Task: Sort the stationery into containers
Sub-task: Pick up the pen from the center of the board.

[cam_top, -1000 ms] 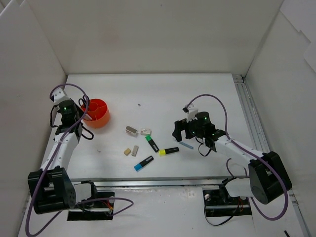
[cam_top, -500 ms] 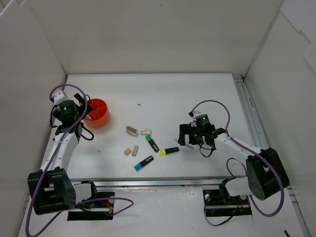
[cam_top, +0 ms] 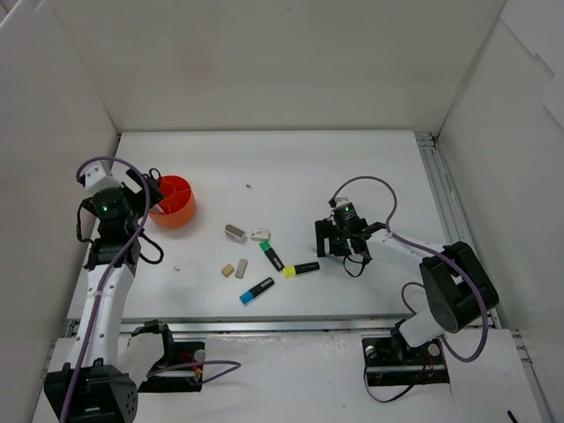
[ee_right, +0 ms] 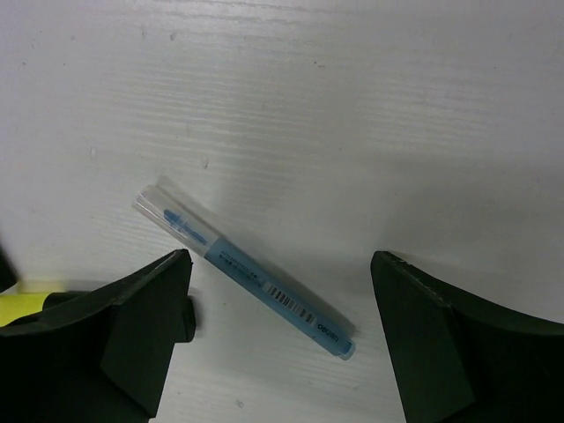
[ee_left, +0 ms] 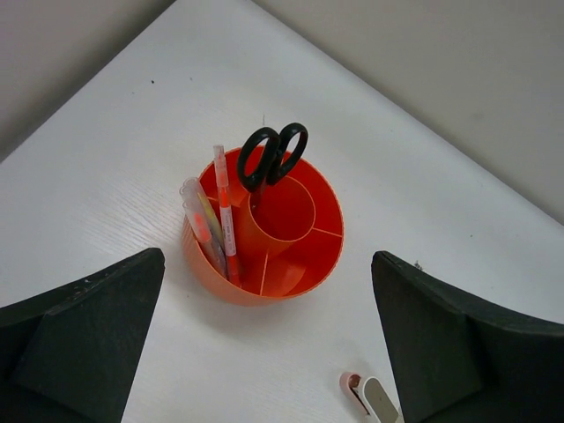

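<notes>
White table (ee_right: pixel 352 88) holds blue pen (ee_right: pixel 244 269) between right jaws (spread, empty).

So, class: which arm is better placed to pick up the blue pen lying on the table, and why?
Right. The right hand hovers open directly over the blue pen, a finger on either side. The left hand is far across the table, facing the orange holder.

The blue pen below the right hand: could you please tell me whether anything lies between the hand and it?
Nothing visible does. The blue pen lies bare on the table, slantwise in the gap of the open right hand. A yellow highlighter shows beside one finger, clear of the pen.
</notes>
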Robot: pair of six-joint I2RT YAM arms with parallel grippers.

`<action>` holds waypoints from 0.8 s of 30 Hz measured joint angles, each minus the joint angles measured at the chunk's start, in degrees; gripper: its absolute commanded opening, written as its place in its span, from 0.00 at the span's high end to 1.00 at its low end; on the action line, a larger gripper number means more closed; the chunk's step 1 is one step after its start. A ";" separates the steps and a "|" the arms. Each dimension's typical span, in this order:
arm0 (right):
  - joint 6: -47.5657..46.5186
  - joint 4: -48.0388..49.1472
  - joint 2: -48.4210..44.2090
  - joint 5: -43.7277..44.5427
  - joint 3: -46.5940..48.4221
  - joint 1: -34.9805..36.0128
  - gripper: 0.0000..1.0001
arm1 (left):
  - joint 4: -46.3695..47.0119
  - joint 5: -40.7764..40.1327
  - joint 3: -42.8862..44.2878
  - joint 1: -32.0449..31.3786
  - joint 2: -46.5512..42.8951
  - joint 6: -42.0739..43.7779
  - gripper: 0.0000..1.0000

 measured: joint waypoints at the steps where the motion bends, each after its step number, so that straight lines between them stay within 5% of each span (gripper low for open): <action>1: 0.09 0.07 0.37 1.01 0.22 0.76 0.21 | -0.42 -0.09 0.00 0.00 -1.25 0.20 0.00; 9: 2.89 0.28 2.08 10.75 0.52 7.17 0.28 | -2.10 -0.37 -0.02 0.00 -5.92 1.22 0.01; 15: 6.23 -0.57 4.26 14.71 2.45 10.73 0.75 | -3.82 -0.09 -0.39 0.00 -5.90 1.86 0.01; 24: 9.20 -0.92 4.09 16.31 2.23 11.78 1.00 | -4.31 2.40 -0.37 0.00 -5.57 2.25 0.00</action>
